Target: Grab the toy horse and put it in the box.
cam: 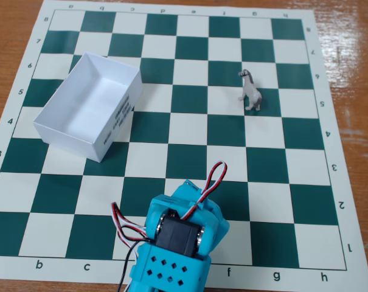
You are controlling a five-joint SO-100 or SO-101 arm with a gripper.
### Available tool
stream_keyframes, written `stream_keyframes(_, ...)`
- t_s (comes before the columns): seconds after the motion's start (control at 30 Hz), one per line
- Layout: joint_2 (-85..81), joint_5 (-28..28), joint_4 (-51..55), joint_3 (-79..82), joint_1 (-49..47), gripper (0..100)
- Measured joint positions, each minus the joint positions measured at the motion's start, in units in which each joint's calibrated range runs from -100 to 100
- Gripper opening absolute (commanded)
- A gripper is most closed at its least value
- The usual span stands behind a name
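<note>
— How is the light?
— Bright and even, soft, from above. The board (190, 131) shows clean whites and deep greens.
— Shadows?
— Faint. The box (89, 104) has a shaded inner wall on its left and a thin dark edge along its near right side. The horse (250, 90) casts almost none.
— Glare?
— Pale streaks on the table (354, 55) at far right.
— Sharpness?
— Good across the board; the arm (177, 243) at the near edge looks slightly soft. Straight lines barely bend.
</note>
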Motion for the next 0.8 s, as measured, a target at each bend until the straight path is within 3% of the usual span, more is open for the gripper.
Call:
stream_keyframes(0.37, 3.3, 1.8, -1.5, -4.2, 0.0, 0)
stream_keyframes(0.8, 41.6, 9.0, -7.4, -35.4, 3.1, 0)
